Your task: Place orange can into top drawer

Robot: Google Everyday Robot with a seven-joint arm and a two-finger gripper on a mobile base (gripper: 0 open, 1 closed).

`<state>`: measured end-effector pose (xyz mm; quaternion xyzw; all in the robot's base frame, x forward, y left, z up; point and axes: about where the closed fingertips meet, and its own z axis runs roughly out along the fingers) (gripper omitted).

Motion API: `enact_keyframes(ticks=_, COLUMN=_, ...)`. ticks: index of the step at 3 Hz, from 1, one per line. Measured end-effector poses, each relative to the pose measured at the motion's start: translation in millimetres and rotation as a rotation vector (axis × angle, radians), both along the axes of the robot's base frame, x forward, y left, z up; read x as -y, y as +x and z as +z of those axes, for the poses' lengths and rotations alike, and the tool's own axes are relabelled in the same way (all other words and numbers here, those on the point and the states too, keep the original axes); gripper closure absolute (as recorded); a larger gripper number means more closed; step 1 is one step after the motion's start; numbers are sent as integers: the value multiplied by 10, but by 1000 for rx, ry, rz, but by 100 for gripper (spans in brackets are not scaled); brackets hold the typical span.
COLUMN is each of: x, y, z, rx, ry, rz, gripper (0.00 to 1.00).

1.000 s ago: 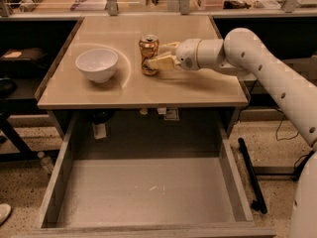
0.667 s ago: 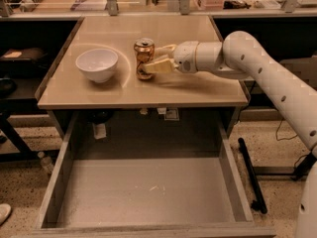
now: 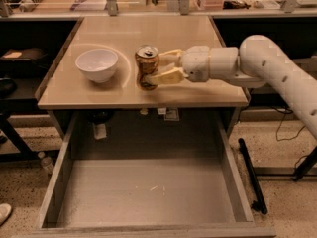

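The orange can (image 3: 147, 66) stands upright near the front middle of the beige tabletop (image 3: 168, 31); I cannot tell whether it rests on the top or hangs just above it. My gripper (image 3: 156, 66) reaches in from the right, and its two cream fingers (image 3: 166, 76) are closed on the can's sides. The top drawer (image 3: 148, 195) is pulled fully open below the table's front edge, and its grey bottom holds nothing. The can is behind and above the drawer's back edge.
A white bowl (image 3: 97, 64) sits on the tabletop to the left of the can. My white arm (image 3: 277, 68) stretches over the table's right side. Shelving with clutter runs along the back. Dark table legs and cables stand on the speckled floor at the right.
The gripper, holding the can, has moved toward the table's front edge. The bowl and drawer have not moved.
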<state>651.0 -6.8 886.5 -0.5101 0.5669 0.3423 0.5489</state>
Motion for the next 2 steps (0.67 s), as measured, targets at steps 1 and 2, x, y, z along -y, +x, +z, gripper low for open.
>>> enact_keyframes(ticks=1, x=377, y=-444, z=86, rx=61, ry=-74, rz=-26, gripper=100)
enact_keyframes(ticks=2, x=823, y=-954, z=69, rx=121, ry=-210, rz=-96, gripper=100)
